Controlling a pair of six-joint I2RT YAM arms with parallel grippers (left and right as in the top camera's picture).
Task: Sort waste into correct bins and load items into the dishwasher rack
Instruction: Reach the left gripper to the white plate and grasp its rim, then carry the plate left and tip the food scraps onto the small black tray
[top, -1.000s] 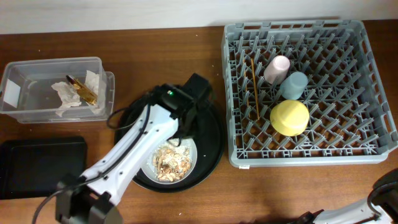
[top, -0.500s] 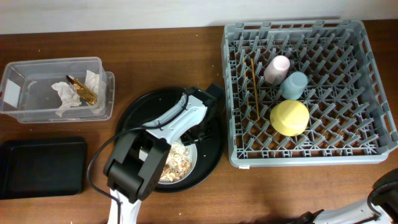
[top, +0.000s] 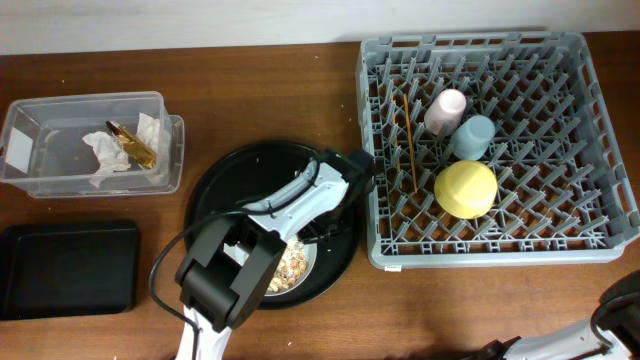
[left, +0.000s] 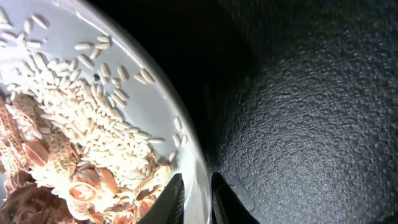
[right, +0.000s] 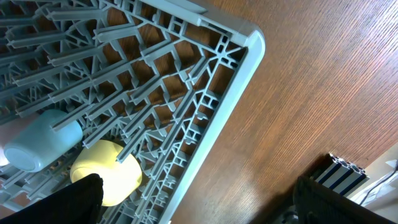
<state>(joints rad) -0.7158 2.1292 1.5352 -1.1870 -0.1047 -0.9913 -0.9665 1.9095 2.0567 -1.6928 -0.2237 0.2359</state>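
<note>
In the left wrist view my left gripper (left: 196, 200) is shut on the rim of the grey-white plate (left: 166, 102), one finger inside and one outside. The plate holds rice and beige-brown food scraps (left: 56, 155). From overhead, the plate (top: 306, 256) sits in a round black tray (top: 345, 245) under my left arm. The dishwasher rack (top: 560, 150) holds the yellow bowl (top: 465, 188), pink cup (top: 445, 110), blue cup (top: 472, 136) and chopsticks (top: 409, 140). My right gripper (right: 199, 205) stands open over the wood by the rack's corner (right: 249, 46).
A clear box (top: 60, 120) at the back left holds white napkins (top: 103, 152) and a gold wrapper (top: 132, 143). A shallow black rectangular tray (top: 65, 268) lies at the front left. The round tray nearly touches the rack's left wall.
My left arm has swung right across the round tray, and its jaws went from open to shut on the plate's rim. The right gripper and racked items have not moved.
</note>
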